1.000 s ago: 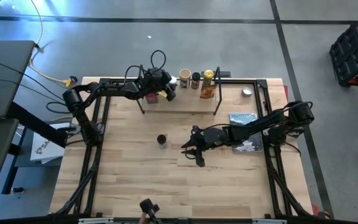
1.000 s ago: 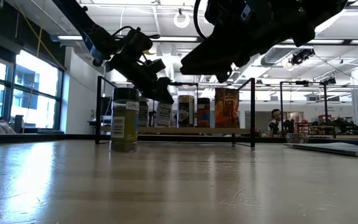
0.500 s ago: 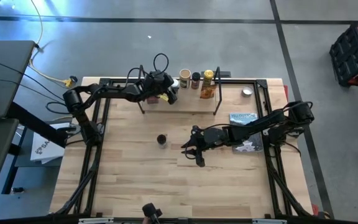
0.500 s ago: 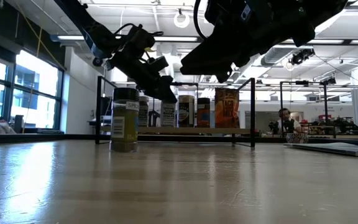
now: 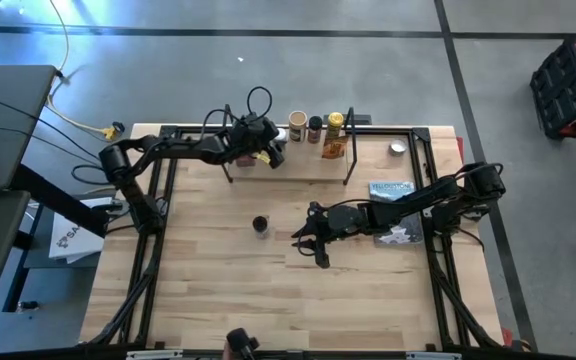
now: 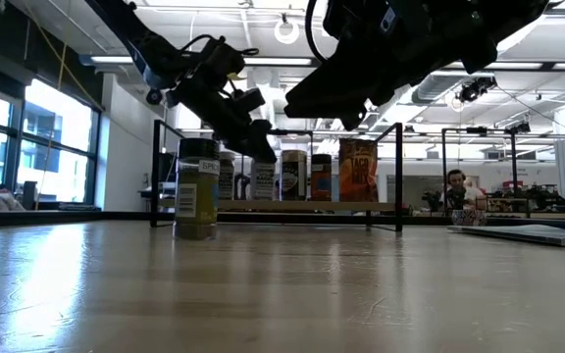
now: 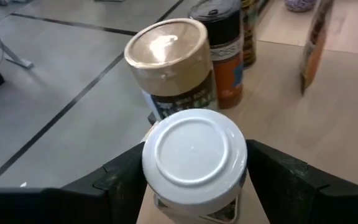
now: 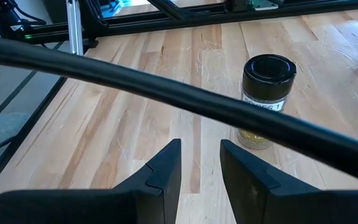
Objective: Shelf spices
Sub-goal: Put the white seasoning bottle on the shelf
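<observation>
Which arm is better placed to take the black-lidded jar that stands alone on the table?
The right. Its pincer is empty, partly open, and points at the black-lidded jar close by. The left pincer is at the light-wood shelf, jaws around a white-lidded jar.

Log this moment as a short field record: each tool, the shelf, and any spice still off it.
left tool: over the shelf's left part, closed on the white-lidded jar
right tool: open and empty, above mid-table
shelf: at the table's far edge
on shelf: tan-lidded jar, dark jar, yellow-lidded jar, orange packet
off shelf: black-lidded jar, upright on the table, ahead of the right tool
other items: silver disc, grey-blue booklet
</observation>
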`<state>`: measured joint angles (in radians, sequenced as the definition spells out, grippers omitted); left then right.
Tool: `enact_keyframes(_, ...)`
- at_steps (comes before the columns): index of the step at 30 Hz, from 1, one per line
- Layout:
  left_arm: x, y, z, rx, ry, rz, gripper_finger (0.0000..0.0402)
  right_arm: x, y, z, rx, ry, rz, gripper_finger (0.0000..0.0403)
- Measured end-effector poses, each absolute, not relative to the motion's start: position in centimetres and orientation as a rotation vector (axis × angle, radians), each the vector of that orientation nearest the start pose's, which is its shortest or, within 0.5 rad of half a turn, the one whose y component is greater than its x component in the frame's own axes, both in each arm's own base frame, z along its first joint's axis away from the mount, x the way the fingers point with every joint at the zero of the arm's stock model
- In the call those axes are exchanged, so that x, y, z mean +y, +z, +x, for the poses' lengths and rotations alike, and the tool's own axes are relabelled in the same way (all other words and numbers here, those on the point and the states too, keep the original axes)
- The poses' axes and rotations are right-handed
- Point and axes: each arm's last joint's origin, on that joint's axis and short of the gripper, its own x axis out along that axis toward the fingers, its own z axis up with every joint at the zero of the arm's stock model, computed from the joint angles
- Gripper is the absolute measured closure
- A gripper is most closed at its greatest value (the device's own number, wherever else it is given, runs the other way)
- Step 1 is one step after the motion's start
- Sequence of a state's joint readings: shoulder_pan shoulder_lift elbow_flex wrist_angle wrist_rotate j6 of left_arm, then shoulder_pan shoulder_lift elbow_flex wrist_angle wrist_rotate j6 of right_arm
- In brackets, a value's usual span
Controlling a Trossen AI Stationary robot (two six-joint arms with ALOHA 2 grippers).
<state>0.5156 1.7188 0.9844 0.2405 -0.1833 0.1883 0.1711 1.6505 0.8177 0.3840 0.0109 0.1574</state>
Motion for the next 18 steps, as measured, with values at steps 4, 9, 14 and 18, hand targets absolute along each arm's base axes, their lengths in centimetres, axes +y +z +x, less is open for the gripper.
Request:
enact_keyframes(4,18.2,21.4,31.1,0.529,0.642,0.100,0.0144,5.7,18.4,33.2,0.459,0.122,0.113,0.0298)
enact_keyframes(9,17.8,23.5,30.3,0.481,0.651,0.116,0.0144,5.7,18.4,33.2,0.459,0.122,0.113,0.0298)
enact_keyframes(14,17.3,25.1,29.7,0.442,0.658,0.133,0.0144,5.7,18.4,33.2,0.459,0.122,0.113,0.0298)
enact_keyframes(18,17.0,25.0,29.8,0.456,0.641,0.116,0.0162,5.7,18.4,33.2,0.458,0.122,0.113,0.0298)
